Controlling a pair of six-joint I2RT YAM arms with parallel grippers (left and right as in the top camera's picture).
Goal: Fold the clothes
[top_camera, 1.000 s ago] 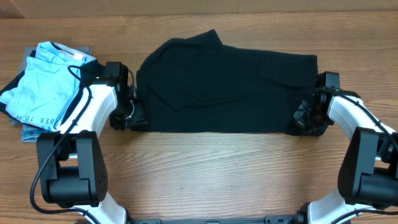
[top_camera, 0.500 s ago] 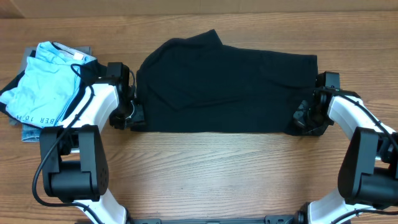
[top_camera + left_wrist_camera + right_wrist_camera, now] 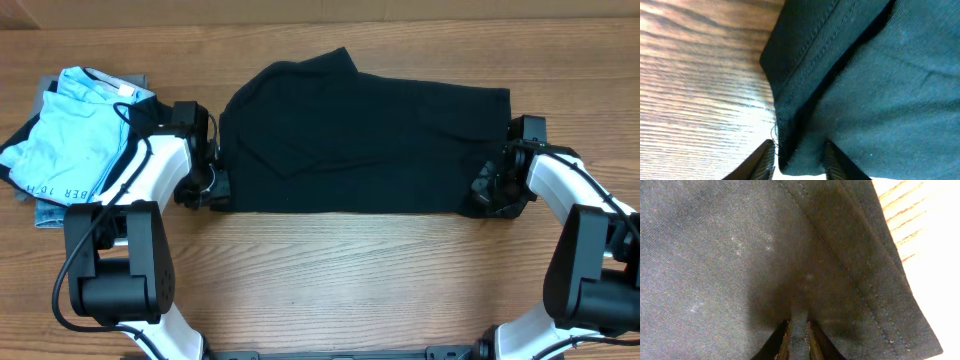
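The clothes, a black T-shirt [image 3: 360, 135], lie spread flat across the middle of the wooden table [image 3: 350, 285]. At its near left corner my left gripper [image 3: 213, 187] has its jaws on either side of the hemmed corner fold [image 3: 800, 127]; in the left wrist view the cloth almost fills the space between them. My right gripper [image 3: 492, 190] is at the shirt's near right corner. In the right wrist view [image 3: 797, 325] its jaws are slightly open over the black fabric [image 3: 715, 245], just inside the stitched hem.
A folded light blue garment with dark lettering [image 3: 75, 130] lies at the left edge, on top of a grey-blue folded piece [image 3: 45, 212]. Bare wood runs along the near side in front of the shirt.
My left gripper's jaws have narrowed onto the shirt's corner. My left arm has lowered slightly; neither my right arm nor the shirt has visibly shifted.
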